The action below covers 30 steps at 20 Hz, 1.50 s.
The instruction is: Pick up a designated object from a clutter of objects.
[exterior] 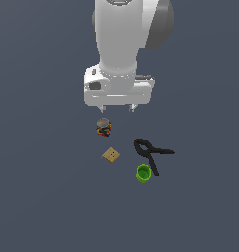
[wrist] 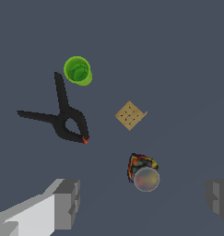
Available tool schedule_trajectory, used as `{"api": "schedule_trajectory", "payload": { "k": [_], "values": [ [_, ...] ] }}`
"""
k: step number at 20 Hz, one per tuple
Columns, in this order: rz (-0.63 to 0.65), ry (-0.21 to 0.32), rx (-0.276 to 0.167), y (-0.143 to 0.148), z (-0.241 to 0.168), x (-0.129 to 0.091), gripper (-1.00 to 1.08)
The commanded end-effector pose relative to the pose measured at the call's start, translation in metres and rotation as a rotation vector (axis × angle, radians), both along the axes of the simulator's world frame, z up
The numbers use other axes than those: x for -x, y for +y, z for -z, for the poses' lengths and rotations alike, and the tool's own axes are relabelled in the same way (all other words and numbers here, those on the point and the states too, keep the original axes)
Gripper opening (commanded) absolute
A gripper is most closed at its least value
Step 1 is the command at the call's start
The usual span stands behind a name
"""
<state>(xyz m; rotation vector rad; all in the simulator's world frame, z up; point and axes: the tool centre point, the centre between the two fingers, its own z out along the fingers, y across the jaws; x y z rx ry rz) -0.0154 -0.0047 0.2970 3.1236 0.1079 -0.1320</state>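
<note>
The designated object, a small clear jar (exterior: 104,127) with a pale lid and multicoloured pieces inside, stands upright on the dark floor; in the wrist view the jar (wrist: 143,173) is seen from above. My gripper (exterior: 117,108) hangs open above it, slightly toward the exterior view's right, and touches nothing. In the wrist view both fingers (wrist: 67,203) show wide apart, with the jar between their lines. The clutter of objects spreads around: a tan square block (exterior: 111,154), a black clamp (exterior: 150,152) with a red tip, and a green cup (exterior: 143,173).
The tan block (wrist: 130,115) lies closest to the jar. The clamp (wrist: 62,117) and green cup (wrist: 78,71) sit farther off, toward the exterior view's right. The white arm body (exterior: 126,44) rises above the gripper.
</note>
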Motion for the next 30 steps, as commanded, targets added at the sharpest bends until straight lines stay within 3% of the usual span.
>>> {"api": "schedule_trajectory", "payload": {
  "k": [1,16,30],
  "values": [
    [0.000,-0.001,0.000,0.000,0.000,0.000,1.00],
    [0.039,-0.020,-0.008,-0.022,0.052,0.016,1.00],
    [0.129,-0.062,-0.014,-0.062,0.147,0.075,1.00]
  ]
}}
